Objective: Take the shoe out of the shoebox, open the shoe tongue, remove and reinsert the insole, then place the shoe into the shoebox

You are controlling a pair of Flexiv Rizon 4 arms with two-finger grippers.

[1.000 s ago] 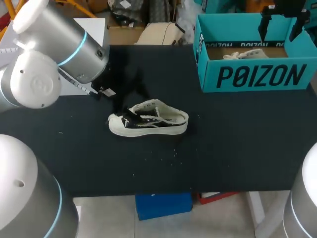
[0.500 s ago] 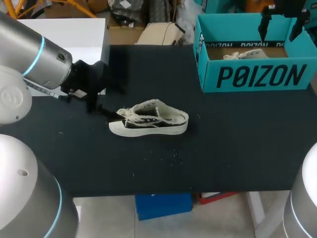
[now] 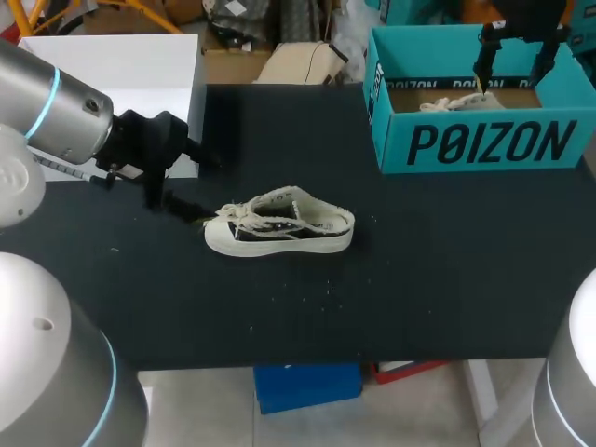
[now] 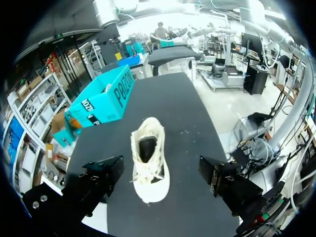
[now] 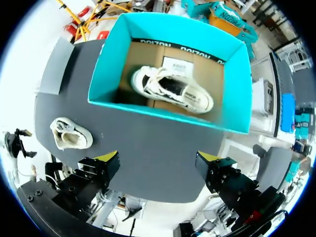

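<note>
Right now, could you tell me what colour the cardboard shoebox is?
Teal cardboard shoebox with black lettering, best in head view.

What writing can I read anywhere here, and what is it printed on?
"POIZON": big black letters on the outer wall of the teal shoebox, repeated small along the band inside its rim.
The white label on the box floor: too small to read.
Print on the shoe in the box: too blurred to read.
The shoe on the table: small print, too blurred to read.

Bright, even light from overhead; the black table (image 3: 419, 279) shows little shadow (sheen on left arm (image 3: 58, 101)).
</note>
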